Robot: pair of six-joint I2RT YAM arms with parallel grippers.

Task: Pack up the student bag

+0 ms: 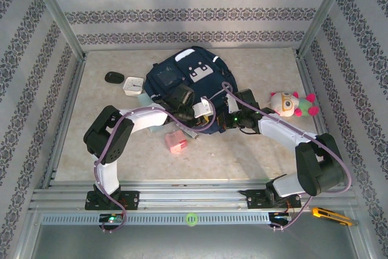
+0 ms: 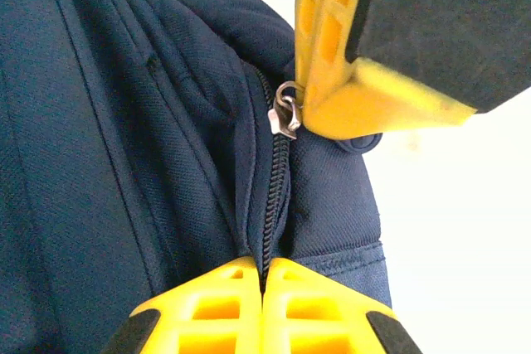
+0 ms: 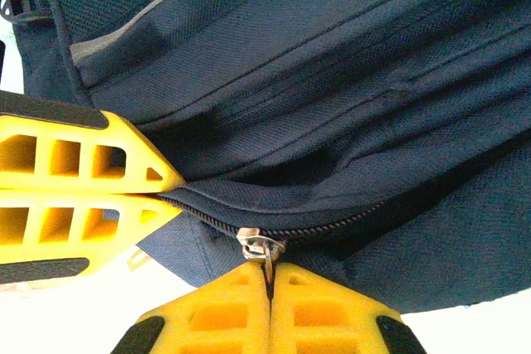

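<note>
You have the student bag [image 1: 182, 77] lying flat on the table [image 1: 254, 162], in the middle and towards the far side, with its pale buckle patch facing up and both arms reaching in to its near edge. At that edge the left gripper [image 2: 264, 288] is on the left and the right gripper [image 3: 270, 296] just to its right, near each other but not touching. Look at your left wrist view: the two yellow fingers [image 2: 216, 304] are pressed together with no gap, and the bag's zip line [image 2: 278, 196] runs straight down into the seam between their tips, so they are clamped on the navy fabric at the zip. In your right wrist view the right fingers [image 3: 323, 312] are likewise pressed together, pinching the metal zip pull [image 3: 262, 248]; its tab drops between the tips while the slider sits just above them on the zip. The stretch of zip between the two grips is closed. The bulk of the bag lies beyond both sets of fingers, on their far side. A plush toy [image 1: 293, 104] sits to the right of the bag, well apart from it, and a small pink block [image 1: 176, 142] lies on the near side, just beside the left arm.
</note>
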